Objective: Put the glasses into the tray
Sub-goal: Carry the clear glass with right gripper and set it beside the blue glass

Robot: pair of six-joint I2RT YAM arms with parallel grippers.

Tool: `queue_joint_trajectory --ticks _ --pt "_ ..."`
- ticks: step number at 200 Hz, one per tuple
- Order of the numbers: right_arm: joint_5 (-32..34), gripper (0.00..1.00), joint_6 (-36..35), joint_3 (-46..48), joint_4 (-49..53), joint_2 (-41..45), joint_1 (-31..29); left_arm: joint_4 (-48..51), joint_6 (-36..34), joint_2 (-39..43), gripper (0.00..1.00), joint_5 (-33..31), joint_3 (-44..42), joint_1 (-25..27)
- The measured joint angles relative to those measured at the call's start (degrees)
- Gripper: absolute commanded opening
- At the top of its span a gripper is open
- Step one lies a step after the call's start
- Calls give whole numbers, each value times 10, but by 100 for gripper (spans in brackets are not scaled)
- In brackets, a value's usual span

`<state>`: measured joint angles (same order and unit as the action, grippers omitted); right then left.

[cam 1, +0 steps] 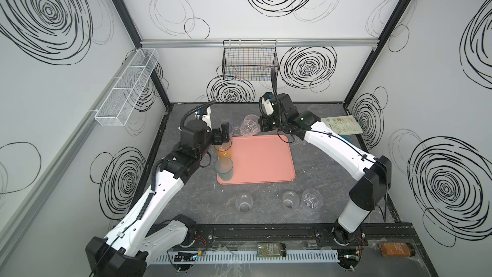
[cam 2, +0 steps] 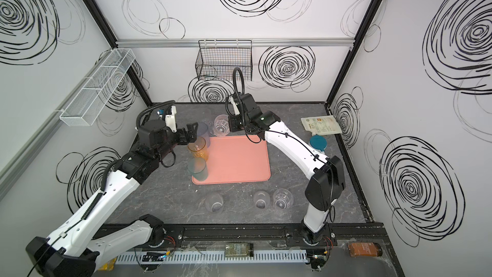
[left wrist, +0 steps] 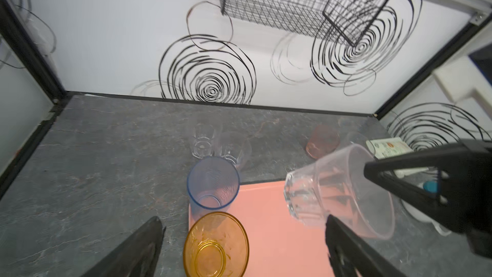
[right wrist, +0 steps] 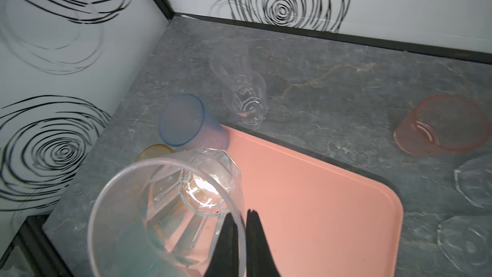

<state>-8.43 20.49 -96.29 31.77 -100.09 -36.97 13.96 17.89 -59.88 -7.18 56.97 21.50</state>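
Observation:
The salmon-pink tray [cam 1: 266,161] lies mid-table. An amber glass [cam 1: 223,151] and a teal glass [cam 1: 224,169] stand along its left edge, and a blue glass [cam 2: 203,129] stands at its far left corner. My left gripper [cam 1: 223,133] hangs open just above the amber glass [left wrist: 215,243]. My right gripper [right wrist: 241,215] is shut on the rim of a clear faceted glass [right wrist: 170,203], tilted in the air over the tray's far edge [cam 1: 249,126]. More clear glasses stand behind the tray [left wrist: 203,142] and in front [cam 1: 243,202] [cam 1: 310,201]. A pink glass [right wrist: 447,126] lies behind the tray.
A black wire basket [cam 1: 250,61] hangs on the back wall and a white mesh basket [cam 1: 127,86] on the left wall. A printed pouch [cam 1: 342,126] and a teal lid [cam 2: 318,142] lie at the right. Two lidded bottles [cam 1: 271,249] [cam 1: 396,249] lie at the front rail.

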Motion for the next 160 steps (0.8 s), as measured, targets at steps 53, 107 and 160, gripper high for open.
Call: queue_joint_trajectory --ticks 53,107,160 --pt "61 1 1 -59 34 -139 4 -43 -50 -74 98 43 -10 -1" --pt "83 1 1 -268 120 -309 -3 -61 -85 -108 99 33 -11 -4" --pt "86 1 -2 -341 165 -357 -18 -78 -89 -126 100 33 -20 -1"
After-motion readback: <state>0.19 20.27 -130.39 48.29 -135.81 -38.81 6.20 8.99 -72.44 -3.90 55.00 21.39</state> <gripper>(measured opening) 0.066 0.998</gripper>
